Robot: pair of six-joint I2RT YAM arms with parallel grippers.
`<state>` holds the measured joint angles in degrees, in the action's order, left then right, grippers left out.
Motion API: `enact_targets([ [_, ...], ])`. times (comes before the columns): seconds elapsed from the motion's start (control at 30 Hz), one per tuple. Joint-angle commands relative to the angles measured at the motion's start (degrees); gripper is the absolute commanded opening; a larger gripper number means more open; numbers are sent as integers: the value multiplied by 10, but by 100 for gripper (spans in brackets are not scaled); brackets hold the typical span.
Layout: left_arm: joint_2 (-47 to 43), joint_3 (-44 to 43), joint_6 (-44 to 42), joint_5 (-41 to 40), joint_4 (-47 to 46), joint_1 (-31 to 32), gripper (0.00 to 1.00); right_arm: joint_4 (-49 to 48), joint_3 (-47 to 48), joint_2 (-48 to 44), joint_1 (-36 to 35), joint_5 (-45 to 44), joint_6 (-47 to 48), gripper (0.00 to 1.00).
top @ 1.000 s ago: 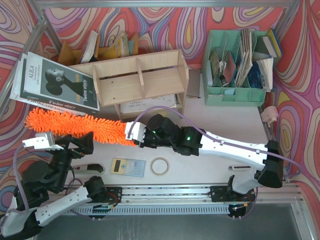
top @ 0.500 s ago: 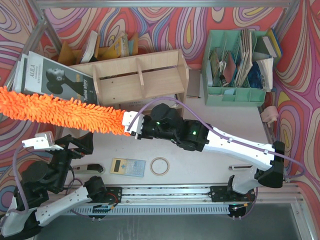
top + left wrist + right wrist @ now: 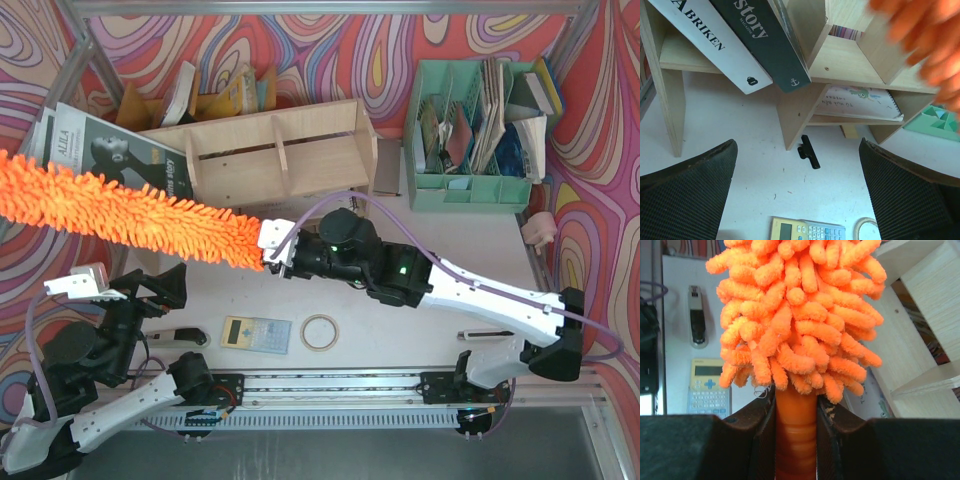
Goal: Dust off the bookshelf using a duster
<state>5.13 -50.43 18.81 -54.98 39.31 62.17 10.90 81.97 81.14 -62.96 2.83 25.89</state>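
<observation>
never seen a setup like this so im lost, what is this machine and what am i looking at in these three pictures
It is two robot arms bolted to the near edge of a table, each ending in a two-finger gripper. The wide picture looks down from above and behind them; the other two come from cameras on the wrists, so each shows its own fingers. The right gripper is shut on the handle of a fluffy orange duster, which reaches left across the magazines beside the pale wooden bookshelf. The left gripper is open and holds nothing. A calculator and a ring of tape lie on the table, and a green organiser stands at the right.
</observation>
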Motion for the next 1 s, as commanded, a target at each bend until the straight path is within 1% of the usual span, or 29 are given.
enact_targets([
  [0.0,-4,4,-7,-14,4,2,98,-99,12,-40,2,13,-34,0],
  [0.2,-9,4,-6,-14,5,2,98,-89,16,-19,2,-57,-63,0],
  [0.37,-7,5,-6,-13,4,2,99,-92,-13,2,3,-111,-99,0],
  [0.5,-9,4,-6,-13,5,2,98,-80,-13,24,7,-156,-121,0],
  [0.73,-11,5,-6,-14,4,2,99,-24,-4,42,34,-227,-142,0],
  [0.87,-10,5,-6,-15,4,2,98,-8,-16,27,64,-246,-158,0],
  [0.97,-10,6,-6,-17,3,2,98,9,-20,13,78,-276,-164,0],
])
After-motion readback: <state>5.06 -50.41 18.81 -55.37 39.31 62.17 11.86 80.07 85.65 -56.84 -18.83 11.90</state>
